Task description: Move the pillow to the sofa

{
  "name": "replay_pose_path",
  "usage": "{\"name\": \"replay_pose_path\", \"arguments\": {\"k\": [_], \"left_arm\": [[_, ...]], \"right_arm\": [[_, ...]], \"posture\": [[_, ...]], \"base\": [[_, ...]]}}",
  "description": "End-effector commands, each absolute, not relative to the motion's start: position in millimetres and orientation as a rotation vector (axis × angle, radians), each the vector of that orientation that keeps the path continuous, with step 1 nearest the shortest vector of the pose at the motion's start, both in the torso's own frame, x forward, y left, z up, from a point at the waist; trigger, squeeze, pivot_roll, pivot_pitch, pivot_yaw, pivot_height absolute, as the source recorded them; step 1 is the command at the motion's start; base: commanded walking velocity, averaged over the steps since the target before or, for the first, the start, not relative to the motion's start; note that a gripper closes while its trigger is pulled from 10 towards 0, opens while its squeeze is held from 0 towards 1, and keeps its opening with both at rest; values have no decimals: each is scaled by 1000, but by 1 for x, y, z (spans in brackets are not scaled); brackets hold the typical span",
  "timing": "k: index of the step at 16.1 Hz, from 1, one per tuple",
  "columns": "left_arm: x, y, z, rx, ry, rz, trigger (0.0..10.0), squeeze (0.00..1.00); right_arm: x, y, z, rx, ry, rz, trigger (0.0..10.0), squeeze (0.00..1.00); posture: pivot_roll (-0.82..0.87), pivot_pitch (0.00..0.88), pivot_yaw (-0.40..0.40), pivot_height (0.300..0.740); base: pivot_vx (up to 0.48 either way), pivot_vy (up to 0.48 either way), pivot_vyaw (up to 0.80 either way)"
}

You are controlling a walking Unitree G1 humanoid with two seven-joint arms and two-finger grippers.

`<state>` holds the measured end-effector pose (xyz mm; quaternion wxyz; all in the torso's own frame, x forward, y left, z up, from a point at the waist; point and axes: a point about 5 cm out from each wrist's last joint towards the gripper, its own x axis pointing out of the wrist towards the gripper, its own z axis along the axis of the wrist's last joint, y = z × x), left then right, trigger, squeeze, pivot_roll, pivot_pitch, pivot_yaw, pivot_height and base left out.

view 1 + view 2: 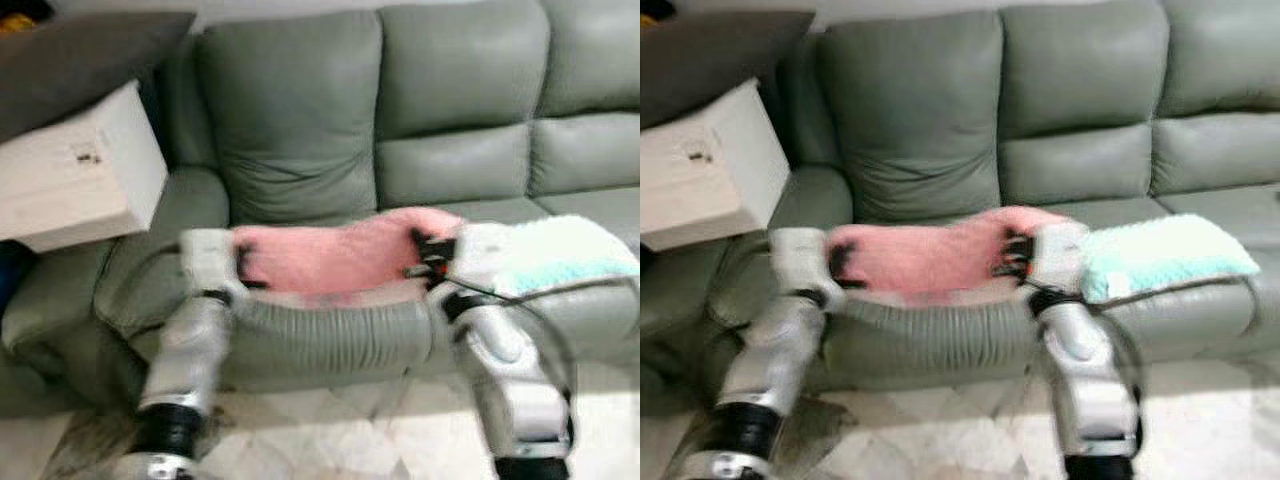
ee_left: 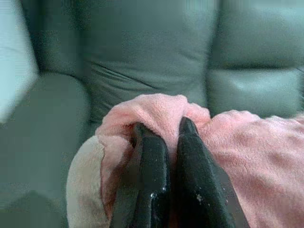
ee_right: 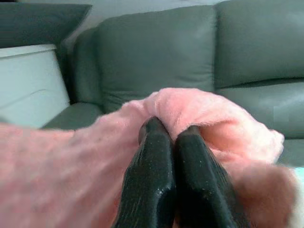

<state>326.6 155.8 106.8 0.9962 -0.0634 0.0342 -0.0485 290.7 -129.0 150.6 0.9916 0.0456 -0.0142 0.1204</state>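
Stretching between the two claws, one pink fluffy pillow (image 1: 335, 258) hangs over the front edge of the seat of the grey-green sofa (image 1: 450, 130). The left claw (image 1: 243, 270) pinches the pillow's left end and the right claw (image 1: 428, 258) pinches its right end. In the left wrist view the two black fingers (image 2: 149, 180) are pressed together with a fold of pink fabric caught between them, and the pillow's beige underside (image 2: 83, 190) shows beside them. In the right wrist view the two fingers (image 3: 152, 180) are also closed tight on a bunch of the pink plush. Whether the pillow already touches the seat or hangs just above it, I cannot tell.

I count two pillows in total: the pink one, and one white and mint pillow (image 1: 1160, 255) which lies on the seat just to the right of the right claw. The sofa shows three back cushions. To the left, one white box (image 1: 75, 170) rests on the sofa's armrest, and above it is one dark grey cushion (image 1: 80, 55). Under the arms the floor (image 1: 320, 440) is of pale marbled tiles.
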Motion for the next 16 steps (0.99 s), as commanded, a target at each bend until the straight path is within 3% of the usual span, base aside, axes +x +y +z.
{"name": "replay_pose_path", "arguments": {"k": [1, 8, 16], "left_arm": [[330, 154, 115, -111, 28, -91, 10000, 0], [326, 144, 107, -167, 38, -132, 10000, 0], [324, 141, 107, -204, 36, -166, 10000, 0]], "right_arm": [[293, -132, 160, 82, -72, 232, 10000, 0], [293, -134, 161, 55, -73, 238, 10000, 0], [291, -133, 162, 45, -82, 251, 10000, 0]], "posture": [[-231, 0, 67, 740], [-243, 0, 62, 740], [-246, 0, 63, 740]], "base": [[0, 0, 0], [0, 0, 0], [367, 0, 0]]}}
